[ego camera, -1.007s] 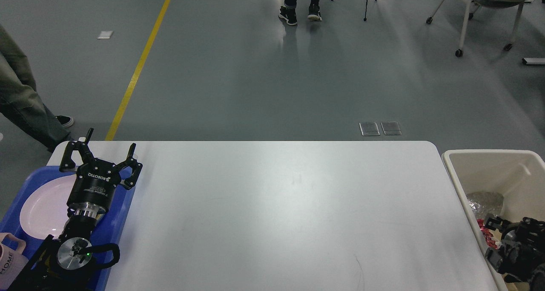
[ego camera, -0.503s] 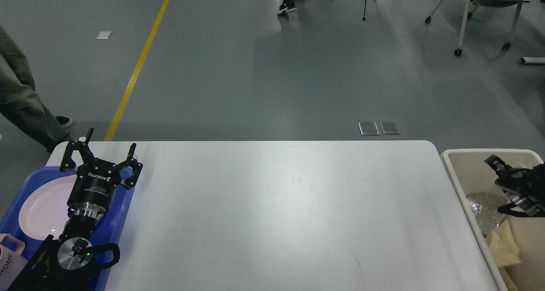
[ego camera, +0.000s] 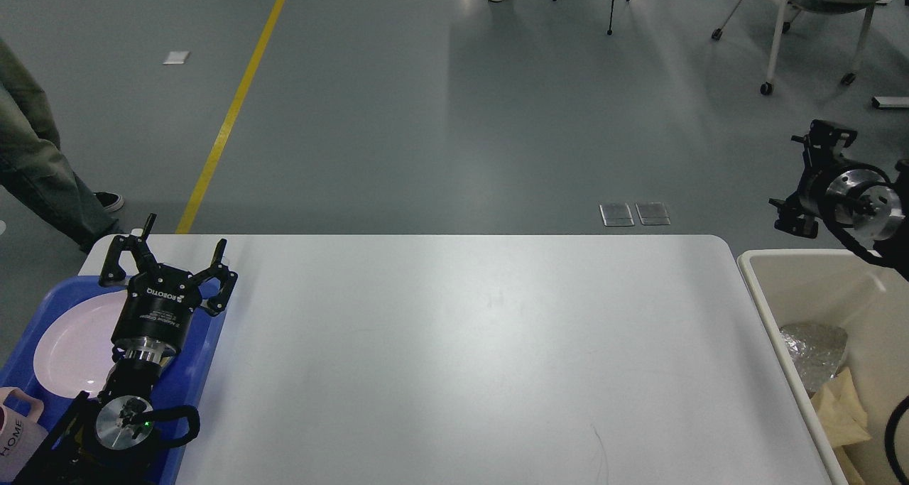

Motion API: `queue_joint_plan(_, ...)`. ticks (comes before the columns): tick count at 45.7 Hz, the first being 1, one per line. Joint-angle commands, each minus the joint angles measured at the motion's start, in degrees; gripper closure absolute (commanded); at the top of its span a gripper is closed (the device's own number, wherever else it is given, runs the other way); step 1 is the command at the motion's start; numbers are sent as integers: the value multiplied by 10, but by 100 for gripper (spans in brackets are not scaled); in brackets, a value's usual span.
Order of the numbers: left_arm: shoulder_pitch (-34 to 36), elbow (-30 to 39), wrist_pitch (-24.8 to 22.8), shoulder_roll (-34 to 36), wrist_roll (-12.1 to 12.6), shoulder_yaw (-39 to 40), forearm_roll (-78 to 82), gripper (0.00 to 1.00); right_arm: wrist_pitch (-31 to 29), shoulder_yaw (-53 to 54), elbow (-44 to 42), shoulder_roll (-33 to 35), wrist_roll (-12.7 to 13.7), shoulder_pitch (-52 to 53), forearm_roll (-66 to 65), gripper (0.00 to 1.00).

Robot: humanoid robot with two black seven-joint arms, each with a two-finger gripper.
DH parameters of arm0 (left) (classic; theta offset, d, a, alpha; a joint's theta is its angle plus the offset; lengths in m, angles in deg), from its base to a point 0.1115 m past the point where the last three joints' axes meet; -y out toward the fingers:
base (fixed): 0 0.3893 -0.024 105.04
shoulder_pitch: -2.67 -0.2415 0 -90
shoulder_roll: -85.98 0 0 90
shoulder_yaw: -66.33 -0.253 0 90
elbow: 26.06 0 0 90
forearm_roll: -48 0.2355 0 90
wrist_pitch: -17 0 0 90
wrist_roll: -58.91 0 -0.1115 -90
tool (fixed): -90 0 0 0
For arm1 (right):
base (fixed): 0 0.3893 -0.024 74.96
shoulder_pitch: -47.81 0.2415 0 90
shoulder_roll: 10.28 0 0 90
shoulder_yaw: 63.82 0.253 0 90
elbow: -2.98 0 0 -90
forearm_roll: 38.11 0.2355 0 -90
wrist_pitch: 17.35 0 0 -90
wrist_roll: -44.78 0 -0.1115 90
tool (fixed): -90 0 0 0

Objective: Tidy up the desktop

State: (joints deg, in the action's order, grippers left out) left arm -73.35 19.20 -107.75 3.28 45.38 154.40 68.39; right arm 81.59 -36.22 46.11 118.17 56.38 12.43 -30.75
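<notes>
since earlier, right gripper (ego camera: 806, 180) rose above bin (ego camera: 774, 286), spread unclear; desktop (ego camera: 483, 357) white.

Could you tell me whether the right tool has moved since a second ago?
Yes. The right tool has risen out of the cream bin and now hangs above its far rim, over the floor.

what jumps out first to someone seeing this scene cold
The large, smooth white rectangular desktop fills the middle. At its left end the left gripper hangs with jaws spread over a blue plastic tray holding a round white plate. At far right, a cream plastic bin holds crumpled foil and paper.
</notes>
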Motion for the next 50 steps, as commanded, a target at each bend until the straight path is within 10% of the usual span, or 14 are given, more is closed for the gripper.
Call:
queue_joint_plan(1, 0, 0, 0, 0, 0, 0, 0, 3, -64, 154, 37, 0, -6, -92, -1, 0)
queue_joint_plan(12, 0, 0, 0, 0, -1, 0, 0, 3, -253, 343, 89, -54, -233, -301, -43, 0)
queue_joint_plan(21, 0, 0, 0, 0, -1, 0, 0, 3, -258, 407, 78, -127, -321, -383, -164, 0)
queue_joint_plan(50, 0, 0, 0, 0, 0, 0, 0, 3, -242, 417, 76, -188, -360, -418, -194, 0)
